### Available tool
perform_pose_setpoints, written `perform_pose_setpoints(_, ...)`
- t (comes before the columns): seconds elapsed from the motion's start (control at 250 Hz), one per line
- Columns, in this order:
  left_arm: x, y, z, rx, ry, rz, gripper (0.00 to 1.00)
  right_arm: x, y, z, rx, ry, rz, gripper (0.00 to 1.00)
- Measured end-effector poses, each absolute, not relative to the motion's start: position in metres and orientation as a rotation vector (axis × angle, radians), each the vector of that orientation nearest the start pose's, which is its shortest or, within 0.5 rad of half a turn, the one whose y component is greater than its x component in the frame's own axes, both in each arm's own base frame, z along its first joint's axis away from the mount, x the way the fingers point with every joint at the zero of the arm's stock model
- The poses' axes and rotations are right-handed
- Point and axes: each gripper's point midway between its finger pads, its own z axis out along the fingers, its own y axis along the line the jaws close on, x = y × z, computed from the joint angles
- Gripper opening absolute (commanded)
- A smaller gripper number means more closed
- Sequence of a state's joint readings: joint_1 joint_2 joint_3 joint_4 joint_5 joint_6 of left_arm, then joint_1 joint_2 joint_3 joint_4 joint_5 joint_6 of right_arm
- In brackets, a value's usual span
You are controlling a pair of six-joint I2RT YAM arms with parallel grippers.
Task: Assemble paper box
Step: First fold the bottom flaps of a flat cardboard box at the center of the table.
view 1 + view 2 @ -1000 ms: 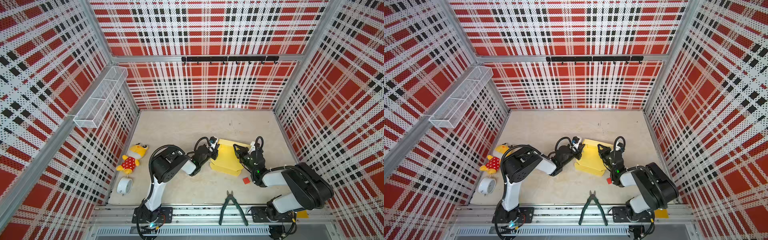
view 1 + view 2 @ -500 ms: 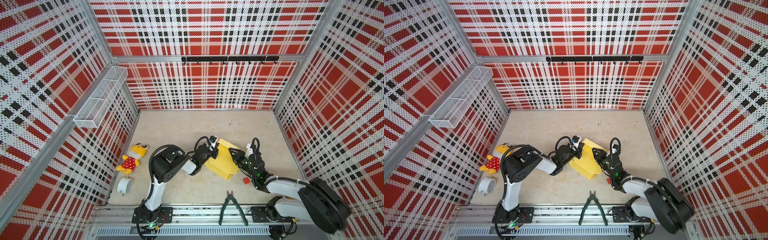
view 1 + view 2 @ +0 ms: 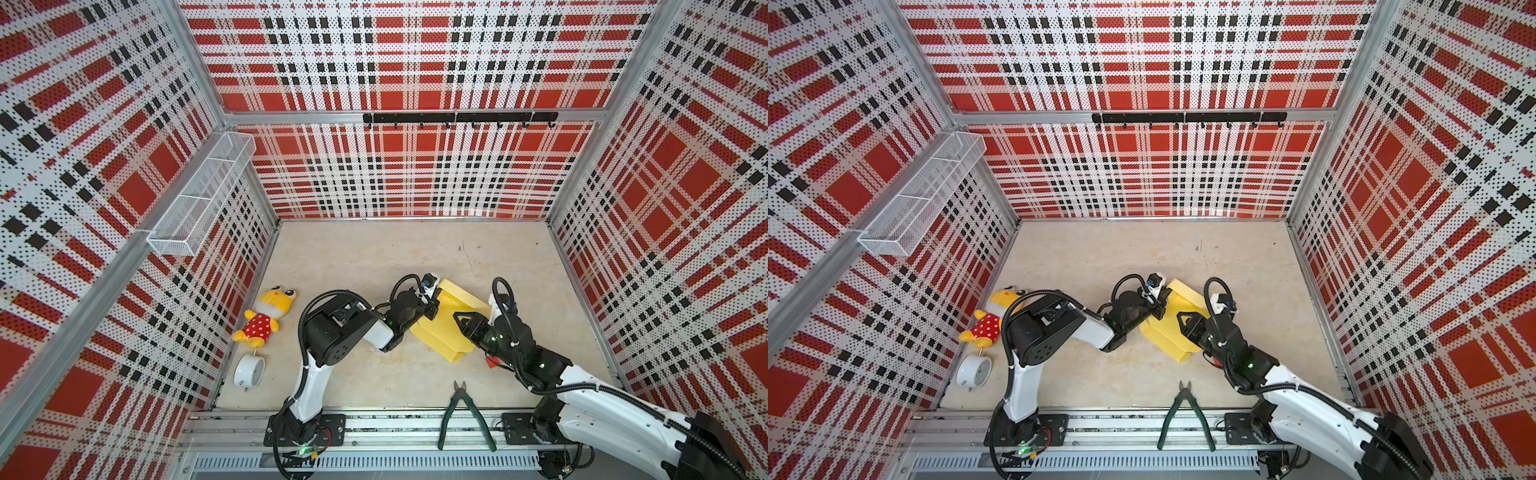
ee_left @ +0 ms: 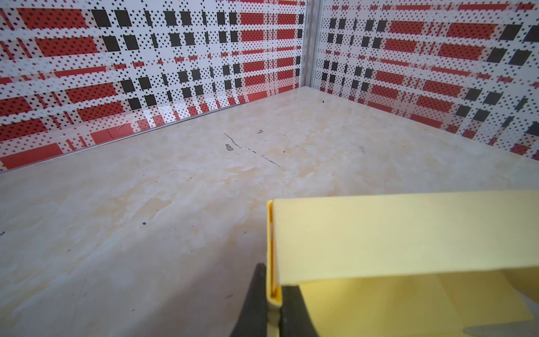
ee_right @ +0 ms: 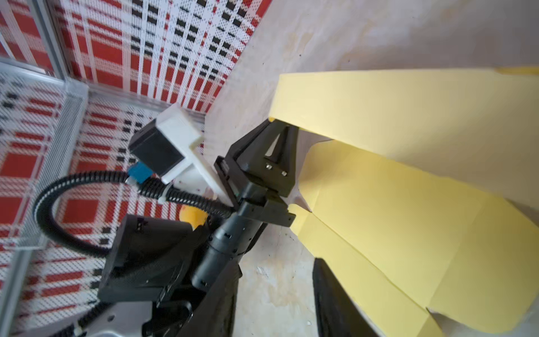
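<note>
Plaid walls (image 3: pixel 415 174), beige worktop (image 3: pixel 374 257). Box (image 3: pixel 446 328) half-folded, mid-front betw. arms. L pincer (image 4: pixel 274 283) clamped on its doubled side wall. R pincer (image 3: pixel 463 321) looks part open over the card, prob. holding nothing. Step: raising walls. Next: R grips loose flap, tucks it w/o creasing.

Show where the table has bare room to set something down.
Free: back half of table, between back wall and box; front patch between left arm and pliers. Crowded: toy and clock by left wall; left hand and right hand at box.
</note>
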State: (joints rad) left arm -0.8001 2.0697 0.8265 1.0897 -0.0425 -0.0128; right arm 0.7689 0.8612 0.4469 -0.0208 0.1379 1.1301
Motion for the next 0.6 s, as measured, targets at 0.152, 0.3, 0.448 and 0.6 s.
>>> perform_pose_setpoints(0.152,0.367,-0.376,0.094,0.672,1.620,-0.562,0.07,0.268,0.209,0.226,0.308,2.102,0.916,0.53)
perform_pose_setpoints(0.3,0.362,-0.382,0.096,0.691,1.583,-0.570,0.07,0.310,0.189,0.249,0.207,2.104,0.839,0.57)
perform_pose_setpoints(0.448,0.359,-0.385,0.096,0.702,1.566,-0.572,0.08,0.338,0.176,0.221,0.070,2.213,0.731,0.60)
perform_pose_setpoints(0.6,0.357,-0.387,0.098,0.714,1.549,-0.571,0.09,0.350,0.183,0.186,-0.091,2.320,0.694,0.61)
